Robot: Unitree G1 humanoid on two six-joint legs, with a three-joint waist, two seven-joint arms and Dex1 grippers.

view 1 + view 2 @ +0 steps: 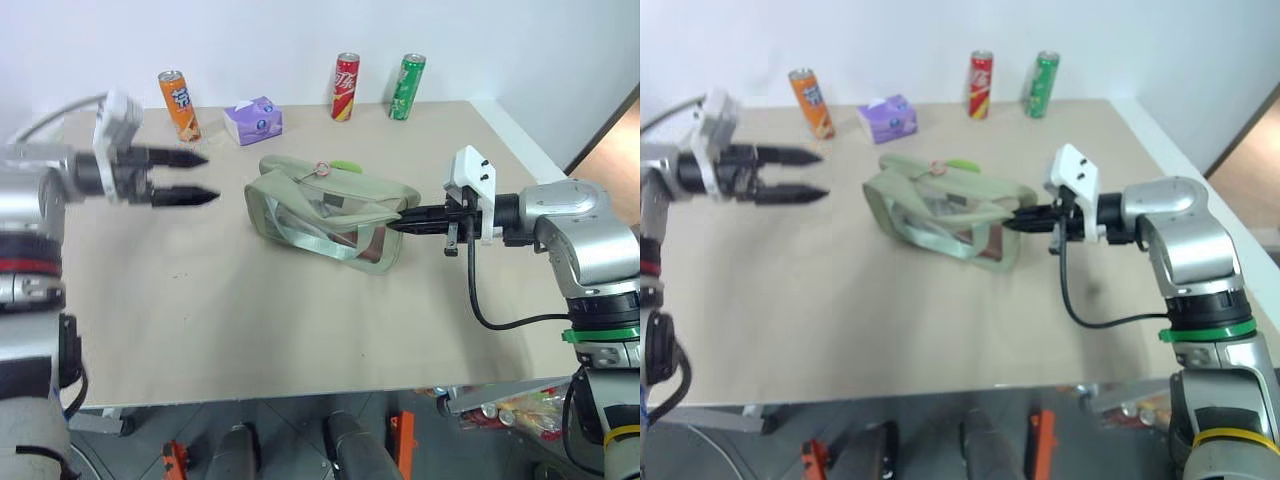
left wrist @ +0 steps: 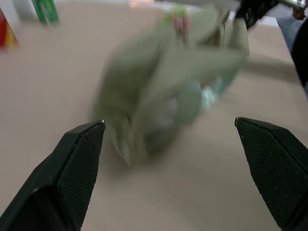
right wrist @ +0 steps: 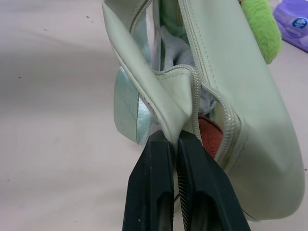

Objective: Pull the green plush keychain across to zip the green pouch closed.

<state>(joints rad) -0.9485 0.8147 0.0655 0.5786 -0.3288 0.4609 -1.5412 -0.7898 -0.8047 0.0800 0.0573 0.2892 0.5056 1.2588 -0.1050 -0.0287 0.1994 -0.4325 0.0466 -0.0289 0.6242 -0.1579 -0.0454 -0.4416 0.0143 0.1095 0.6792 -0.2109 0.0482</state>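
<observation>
A beige tabletop (image 1: pixel 250 330) carries the green pouch (image 1: pixel 325 210) near its middle. Along the far edge stand an orange can (image 1: pixel 179 105), a purple tissue pack (image 1: pixel 253 120), a red can (image 1: pixel 345 87) and a green can (image 1: pixel 407 87), seemingly all upright.

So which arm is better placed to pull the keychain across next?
Left. The left gripper is open and free, pointing at the green pouch. The right gripper is shut on the pouch's end, anchoring it. The green plush keychain sits by the pouch's far side.
</observation>
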